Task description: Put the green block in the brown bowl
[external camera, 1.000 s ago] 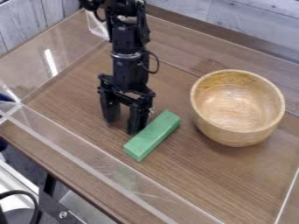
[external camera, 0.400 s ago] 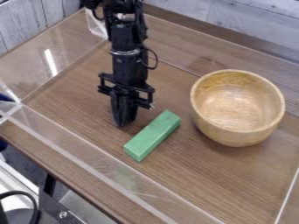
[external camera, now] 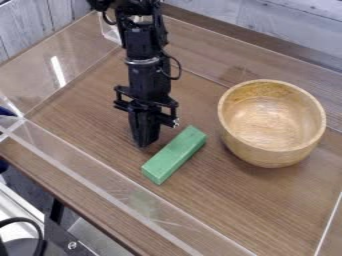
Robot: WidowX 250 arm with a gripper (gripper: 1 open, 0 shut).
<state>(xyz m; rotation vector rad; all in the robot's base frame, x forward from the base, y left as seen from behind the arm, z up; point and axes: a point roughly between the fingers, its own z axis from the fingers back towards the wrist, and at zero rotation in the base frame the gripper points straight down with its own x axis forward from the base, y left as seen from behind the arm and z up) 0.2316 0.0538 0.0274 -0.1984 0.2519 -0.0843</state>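
Change since earlier frame: gripper (external camera: 147, 138) fingers, spread wide in the oldest frame but already closed in the next, now stand pressed together; arm position is unchanged.
Gripper state: fully closed, fingers meeting in a narrow point, nothing between them.
Gripper attitude: pointing steeply down, fingertips at or just above the table surface; contact with the surface cannot be confirmed.
Gripper relation to block: fingertips stand just beside the upper left end of the green block (external camera: 175, 154), to its left; the block is not gripped.
Green block position: lying flat on the wooden tabletop (external camera: 254, 200), long axis running diagonally from lower left to upper right, between the gripper and the bowl.
Green block relation to bowl: outside the bowl; its upper right end lies near the bowl's left wall with a strip of bare table between them.
Brown bowl (external camera: 273, 122) position: upright on the tabletop at the right of the view, well apart from the gripper; interior shows wood grain only.
Arm: black robot arm (external camera: 143, 50) descending from the top centre of the view, nearly vertical above the gripper.
Enclosure: clear plastic walls (external camera: 40, 80) border the tabletop on the left and front edges.
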